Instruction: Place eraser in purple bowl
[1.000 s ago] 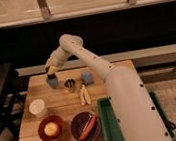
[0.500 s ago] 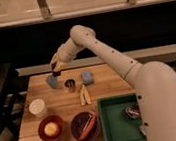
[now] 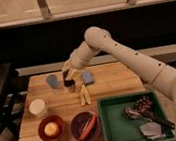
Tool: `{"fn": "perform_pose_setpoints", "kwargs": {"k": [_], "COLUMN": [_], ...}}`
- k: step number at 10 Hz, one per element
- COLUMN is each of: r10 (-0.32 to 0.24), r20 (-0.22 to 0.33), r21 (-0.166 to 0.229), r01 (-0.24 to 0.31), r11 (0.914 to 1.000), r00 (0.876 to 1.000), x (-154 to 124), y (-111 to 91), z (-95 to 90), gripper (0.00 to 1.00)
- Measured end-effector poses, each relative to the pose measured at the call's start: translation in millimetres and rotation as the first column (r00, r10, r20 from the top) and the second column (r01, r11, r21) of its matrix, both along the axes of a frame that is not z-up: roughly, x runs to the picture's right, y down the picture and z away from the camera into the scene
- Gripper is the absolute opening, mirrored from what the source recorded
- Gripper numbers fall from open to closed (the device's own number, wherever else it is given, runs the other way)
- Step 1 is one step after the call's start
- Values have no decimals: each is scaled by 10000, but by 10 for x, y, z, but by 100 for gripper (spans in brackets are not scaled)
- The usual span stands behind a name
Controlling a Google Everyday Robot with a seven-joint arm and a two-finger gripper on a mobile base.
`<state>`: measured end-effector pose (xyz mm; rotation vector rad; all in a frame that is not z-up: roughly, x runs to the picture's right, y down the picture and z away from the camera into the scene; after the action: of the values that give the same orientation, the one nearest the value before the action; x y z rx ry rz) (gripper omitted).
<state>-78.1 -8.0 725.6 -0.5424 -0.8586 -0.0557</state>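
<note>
Dark metal cup sits under the hand (image 3: pixel 68 74), behind the purple bowl (image 3: pixel 86 126) at the desk (image 3: pixel 109 84) front. Since half a second ago the hand has risen and swung right, from above the round blue piece (image 3: pixel 53 81) to above the cup; cannot tell if the eraser is clamped. Light blue block (image 3: pixel 87 77) just right of the cup, banana (image 3: pixel 84 94) between cup and bowl. Red-orange bowl (image 3: pixel 51 129) left of the purple bowl, green tray (image 3: pixel 134 120) right.
</note>
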Motion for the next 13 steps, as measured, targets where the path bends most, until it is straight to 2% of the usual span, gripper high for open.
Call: {"fn": "perform_pose_setpoints", "kwargs": {"k": [3, 5, 6, 11, 13], "r10": [-102, -298, -316, -421, -808], "r20": [-930, -1412, -1458, -1403, -1189], "r21": [-973, -1962, -2124, -2198, -2515], "r01": [11, 16, -1, 103, 487], "r11": [9953, 9806, 9772, 9755, 9666], "r00": [9956, 9895, 9888, 9892, 9896], "x": [404, 637, 662, 639, 497], "y": [543, 923, 974, 962, 1035], "z": [-325, -461, -469, -439, -295], "gripper": [0, 0, 0, 0, 0]}}
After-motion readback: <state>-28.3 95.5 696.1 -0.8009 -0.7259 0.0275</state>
